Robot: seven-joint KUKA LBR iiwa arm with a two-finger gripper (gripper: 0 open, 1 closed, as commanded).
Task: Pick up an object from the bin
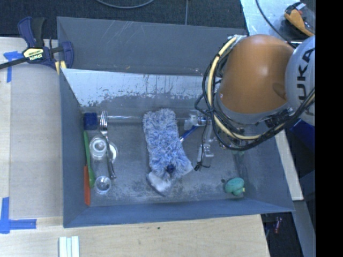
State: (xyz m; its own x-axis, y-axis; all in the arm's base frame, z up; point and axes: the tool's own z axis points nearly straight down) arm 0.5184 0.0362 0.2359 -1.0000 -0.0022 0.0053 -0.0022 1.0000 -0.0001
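The claw hung over bare floor in the grey metal bin, beside a fluffy blue-and-white duster; open or shut, I couldn't tell.

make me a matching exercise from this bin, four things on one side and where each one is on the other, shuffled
Things
1. fluffy blue-and-white duster
2. small green ball
3. green stick
4. gripper

Places
A. lower right corner of the bin floor
B. along the left wall
C. middle of the floor
D. just right of the duster

Pairs: 1-C, 2-A, 3-B, 4-D
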